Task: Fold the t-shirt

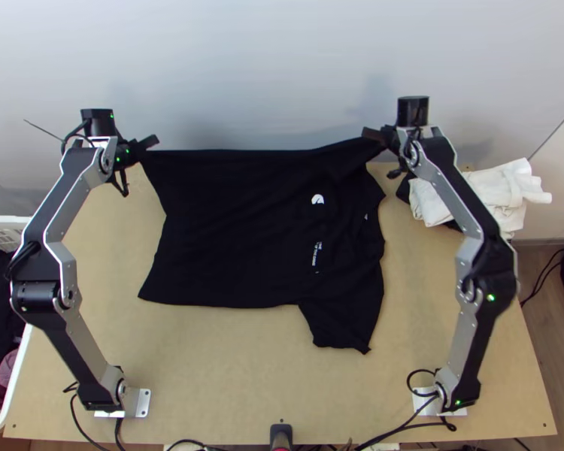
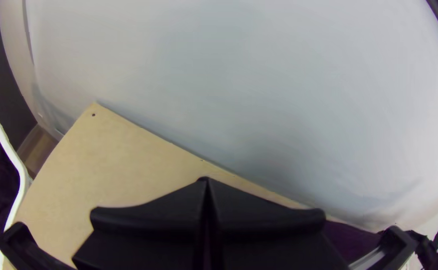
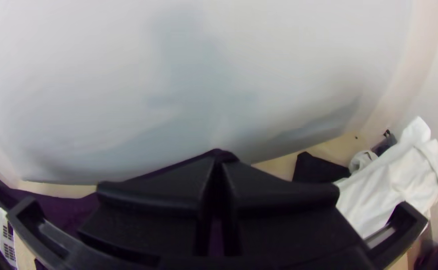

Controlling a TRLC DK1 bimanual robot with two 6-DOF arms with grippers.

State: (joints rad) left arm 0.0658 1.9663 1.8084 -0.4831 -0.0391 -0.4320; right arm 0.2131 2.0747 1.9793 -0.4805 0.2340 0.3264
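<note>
Both far corners of shirt (image 1: 237,225) pinched, by left gripper (image 1: 153,140) and right gripper (image 1: 369,134): hold taut, fold nearward in sync.

I have both arms reaching up the table, elbows bowed outward: the left arm with silver-grey links and black joints (image 1: 56,214) and its matching right arm (image 1: 462,203). Their wrists sit high in the top view, well apart. My left gripper, with two wide flat black fingers (image 1: 148,143), angles inward, as does my right gripper of the same black build (image 1: 374,134). In each wrist view I see the two fingers brought together at their tips.
</note>
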